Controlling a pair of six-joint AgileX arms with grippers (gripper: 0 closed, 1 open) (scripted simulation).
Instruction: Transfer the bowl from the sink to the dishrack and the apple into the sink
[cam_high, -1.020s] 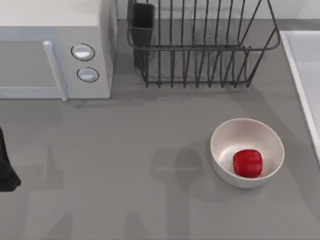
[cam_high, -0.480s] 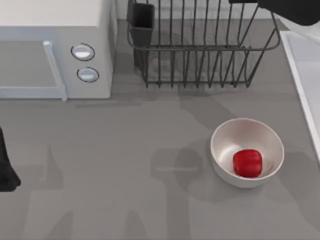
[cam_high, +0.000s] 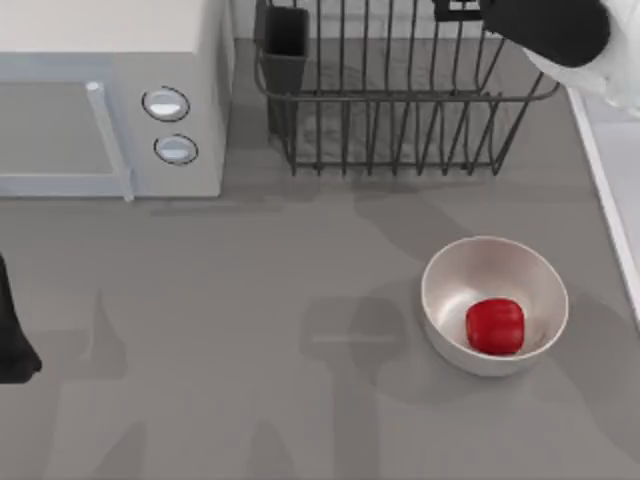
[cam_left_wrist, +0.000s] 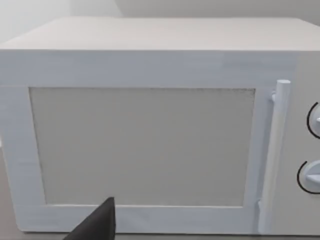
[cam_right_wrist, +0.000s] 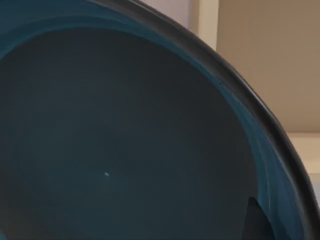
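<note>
The teal-blue bowl (cam_right_wrist: 125, 140) sits right against the right wrist camera, showing its dark inside and rim. My right gripper (cam_high: 470, 12) is shut on it, one fingertip (cam_right_wrist: 257, 222) showing at the rim, and hangs over the back right of the dark wire dishrack (cam_high: 400, 100). The red apple (cam_high: 495, 326) lies inside a plain white bowl (cam_high: 445, 290) on the table, front right. The sink (cam_high: 597, 170) shows its pale rim along the right edge. My left gripper (cam_high: 10, 340) is parked at the far left edge.
A white microwave (cam_high: 110, 100) stands at the back left, and the left wrist camera faces its door (cam_left_wrist: 150, 140). The black utensil cup (cam_high: 285, 45) is at the dishrack's left corner. Bare grey table lies between the microwave and the white bowl.
My right arm has come into view from the right, above the sink, and moved left over the dishrack. The apple, white bowl and left arm have stayed put.
</note>
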